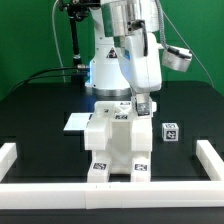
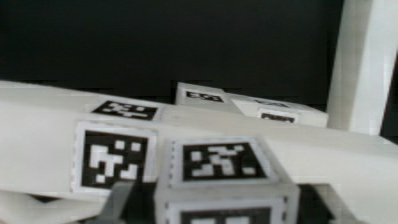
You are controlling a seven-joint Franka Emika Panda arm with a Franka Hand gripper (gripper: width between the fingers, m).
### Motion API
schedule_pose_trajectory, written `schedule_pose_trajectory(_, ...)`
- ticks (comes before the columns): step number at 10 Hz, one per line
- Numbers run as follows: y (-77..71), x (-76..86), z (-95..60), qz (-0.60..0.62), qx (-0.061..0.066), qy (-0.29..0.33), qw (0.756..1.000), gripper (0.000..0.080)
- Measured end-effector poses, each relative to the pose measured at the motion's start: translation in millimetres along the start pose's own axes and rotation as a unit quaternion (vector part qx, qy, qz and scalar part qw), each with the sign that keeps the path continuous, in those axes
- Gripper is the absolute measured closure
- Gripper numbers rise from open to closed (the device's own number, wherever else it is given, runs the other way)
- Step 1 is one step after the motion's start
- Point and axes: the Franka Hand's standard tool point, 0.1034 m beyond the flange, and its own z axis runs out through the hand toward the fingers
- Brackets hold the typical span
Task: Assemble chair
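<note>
With the partly built chair (image 1: 116,148) standing midway on the bench (image 1: 40,105), the tool (image 1: 143,104) sat low at its upper rear part, its grip closed on it; apparently a fitting step, next calling for seating that part squarely.

A white arm (image 1: 118,62) stands at the back of a black table (image 1: 40,100), before a green wall. Its gripper (image 1: 143,104) points straight down, fingers meeting the top of the chair (image 1: 113,147) on the exterior view's right. The chair is a chunky white stack near the table's middle, with tags on its front and top faces. A cube (image 1: 170,131) with a tag sits just beside the chair, on the exterior view's right, apart from it. The marker board (image 1: 74,122) lies flat behind the chair, on the exterior view's left. White rails (image 1: 110,196) border the table's front and sides.
</note>
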Motion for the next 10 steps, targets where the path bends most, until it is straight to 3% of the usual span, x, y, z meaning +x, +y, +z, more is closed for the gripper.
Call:
schedule_pose_trajectory(1,0.0,0.4,-0.1,-0.013,0.000,0.000,1.000,0.0343)
schedule_pose_trajectory(2,-0.6,3.2,-0.9,-0.092,0.000,0.000,0.996,0.0220)
schedule_pose_trajectory(3,-2.0,5.6,-3.4,-0.186,-0.005,-0.004,0.983,0.0220)
schedule_pose_trajectory(4,-4.1,3.0,-7.1,-0.267,-0.013,0.001,0.964,0.0162)
schedule_pose_trajectory(7,-0.7,0.9,-6.1,-0.389,-0.013,0.001,0.921,0.0153)
schedule_pose_trajectory(8,-1.4,1.6,-5.5,-0.455,-0.015,0.005,0.890,0.0151)
schedule_pose_trajectory(9,-3.7,2.3,-3.5,-0.554,-0.022,0.017,0.832,0.0151)
schedule_pose_trajectory(10,-3.9,1.7,-2.9,-0.565,-0.022,0.016,0.825,0.0151)
